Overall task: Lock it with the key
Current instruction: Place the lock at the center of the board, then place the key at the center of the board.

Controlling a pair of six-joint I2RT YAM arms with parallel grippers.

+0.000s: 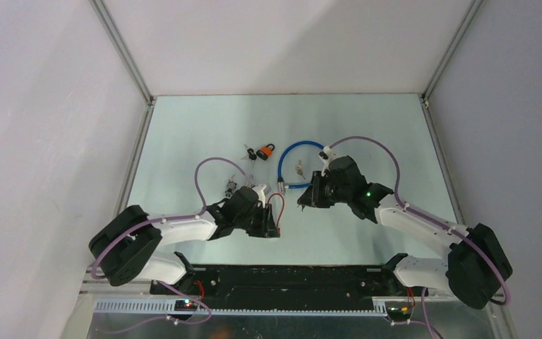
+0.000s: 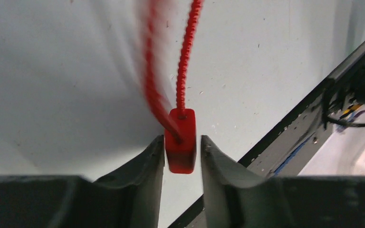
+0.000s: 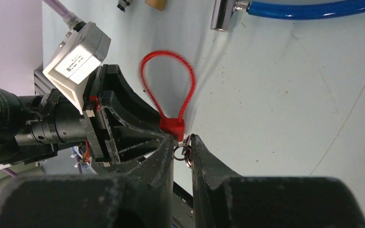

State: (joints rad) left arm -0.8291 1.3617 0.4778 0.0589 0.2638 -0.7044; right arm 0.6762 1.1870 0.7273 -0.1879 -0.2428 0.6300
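with the small red plastic lock block (image 2: 180, 151) between its two fingers, the left gripper (image 2: 182, 140) is opening around it, and the red twisty cord loop (image 2: 184, 57) sticks out past its finger tips. the right gripper (image 3: 183, 145) is pinched shut on the tiny silver metal key (image 3: 184, 153). the key sits right at its finger tips and touches the bottom of the red block. i cannot tell if the key is inside the keyhole, because the hole is hidden. this looks like the step of getting the key in and turning it. to do it well, the left gripper should hold the block steady. the right gripper should line the key up straight with the hole, push gently, then turn slowly. a crooked push could make the key slip or twist the block. the blue rubber cable with silver ends (image 3: 304, 8) lies well past the right finger tips, out of the way.
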